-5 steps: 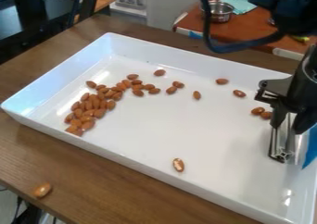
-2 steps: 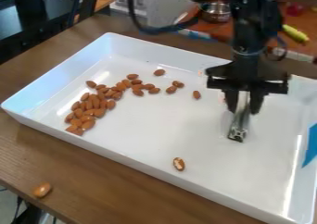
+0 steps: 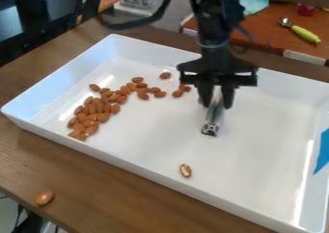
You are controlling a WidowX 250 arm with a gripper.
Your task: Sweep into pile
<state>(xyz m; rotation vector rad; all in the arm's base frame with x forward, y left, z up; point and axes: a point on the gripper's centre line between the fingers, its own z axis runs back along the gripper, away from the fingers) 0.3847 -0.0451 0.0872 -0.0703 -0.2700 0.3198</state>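
Black claw (image 3: 216, 102) over the white tray (image 3: 151, 143), pinched around an upright-tilted metal bar (image 3: 212, 121), almonds (image 3: 97, 108) clustered toward the tray's left as seen, one almond (image 3: 185, 170) near its front wall, another almond (image 3: 44, 198) outside it.

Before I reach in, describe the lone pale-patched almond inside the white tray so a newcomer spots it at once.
On the brown wooden table sits a large white rectangular tray. Inside, near the wall closest to the camera, lies one oval brown almond, away from the clustered almonds. Pale patches and its solitary spot set it apart.
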